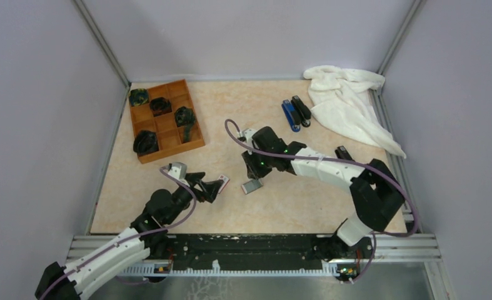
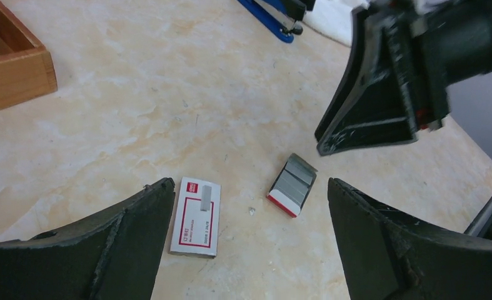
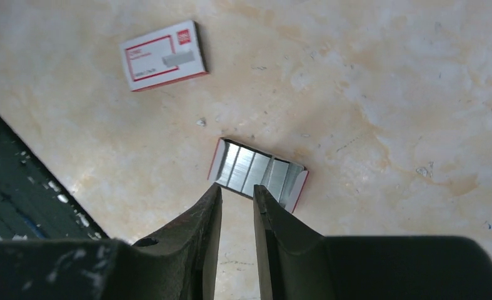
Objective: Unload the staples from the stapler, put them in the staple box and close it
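Plain lilac-grey walls (image 1: pixel 43 94) enclose a beige marbled surface (image 1: pixel 243 103) left, far and right; a metal rail (image 1: pixel 418 245) edges its near side.

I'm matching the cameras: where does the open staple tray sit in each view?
Top external: open staple tray at centre, by the right claw.
Left wrist: tray lower middle, right of the white-and-red box.
Right wrist: tray at centre; box upper left.
Shared landmark: the white-and-red box.
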Tool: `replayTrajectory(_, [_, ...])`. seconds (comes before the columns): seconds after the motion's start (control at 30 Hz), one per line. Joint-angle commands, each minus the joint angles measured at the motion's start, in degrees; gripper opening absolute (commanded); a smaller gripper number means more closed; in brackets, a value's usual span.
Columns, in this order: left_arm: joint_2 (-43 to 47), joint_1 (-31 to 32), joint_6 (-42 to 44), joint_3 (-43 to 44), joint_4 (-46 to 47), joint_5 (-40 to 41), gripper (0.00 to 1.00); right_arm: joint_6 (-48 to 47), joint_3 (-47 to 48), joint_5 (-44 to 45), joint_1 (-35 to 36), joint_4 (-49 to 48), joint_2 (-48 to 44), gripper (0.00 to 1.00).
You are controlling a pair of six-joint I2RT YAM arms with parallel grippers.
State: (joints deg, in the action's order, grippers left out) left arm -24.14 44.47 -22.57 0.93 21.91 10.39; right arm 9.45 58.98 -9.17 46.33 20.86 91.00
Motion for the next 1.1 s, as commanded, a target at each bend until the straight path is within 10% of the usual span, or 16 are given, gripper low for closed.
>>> replayTrajectory(0.0, [-3.97,-0.26,-1.55,1.31,2.97,-3.95,0.96,-5.81,-0.44,-8.39,-2.11,-2.3,-6.98,0.25])
replayTrajectory(0.3, [-22.14,-0.3,-11.12,4.51,9.65,-13.6,0.79,-23.94,4.02,-50.65,-21.02,9.76,-0.78,0.26])
replayTrajectory(0.53, [-38.02,-0.26,-18.65,12.0,9.14,-25.4,0.49,-17.37,-0.12,-46.06,-21.19,1.29,1.49,0.31])
replayTrajectory(1.07, [-56.06,0.36,-20.74,23.78,-5.29,-21.15,0.42,-12.15,0.43,-32.46,-20.24,0.9,14.21,0.23])
